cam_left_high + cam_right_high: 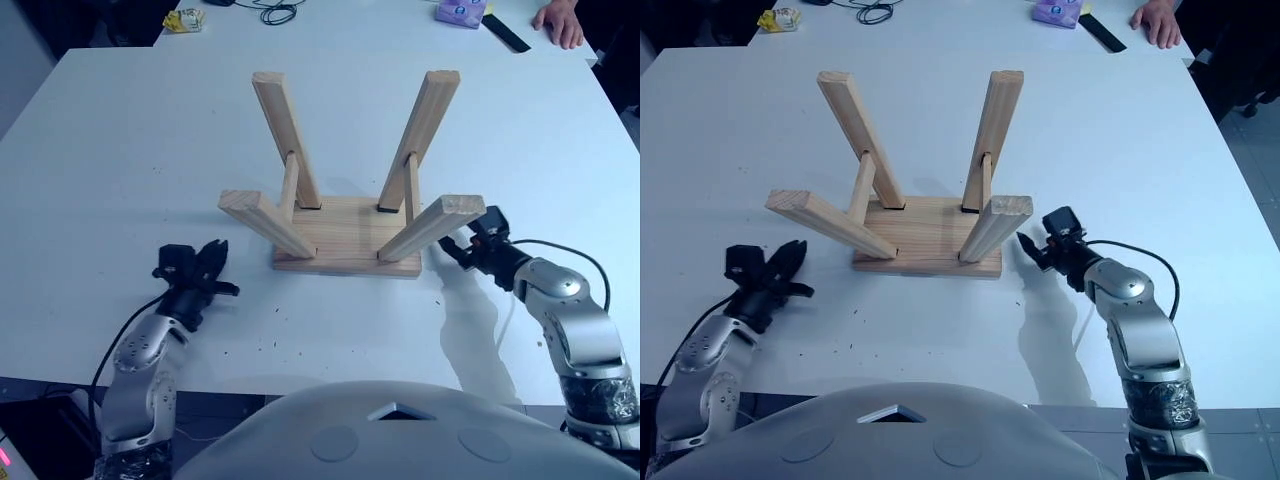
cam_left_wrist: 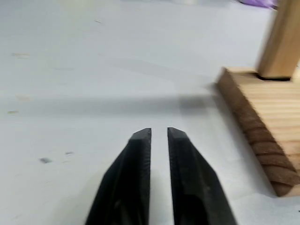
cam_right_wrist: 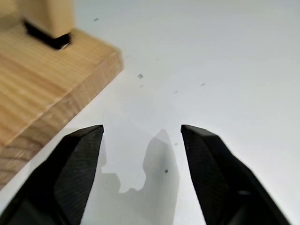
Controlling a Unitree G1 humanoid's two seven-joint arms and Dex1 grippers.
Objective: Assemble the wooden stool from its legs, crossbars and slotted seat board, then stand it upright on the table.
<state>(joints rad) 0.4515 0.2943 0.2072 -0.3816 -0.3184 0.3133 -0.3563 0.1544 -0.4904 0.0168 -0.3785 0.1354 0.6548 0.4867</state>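
Left wrist view: the left gripper (image 2: 159, 133) has its fingers almost together, with only a thin slit between them. It holds nothing and sits low over the table (image 1: 120, 150), near the seat board (image 2: 262, 122). The right gripper (image 3: 142, 129) is spread wide and empty, just beside the board's opposite end. The stool (image 1: 345, 235) stands upside down mid-table, with its legs (image 1: 285, 135) splayed upward and crossbars (image 1: 290, 185) between them. Both forearms lie low, flanking it.

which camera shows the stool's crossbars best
Left eye view: both crossbars show clearly, bridging the upturned legs from above. The right eye view shows them too, the right one partly behind a leg. The wrist views give a seat board corner and one leg's foot.
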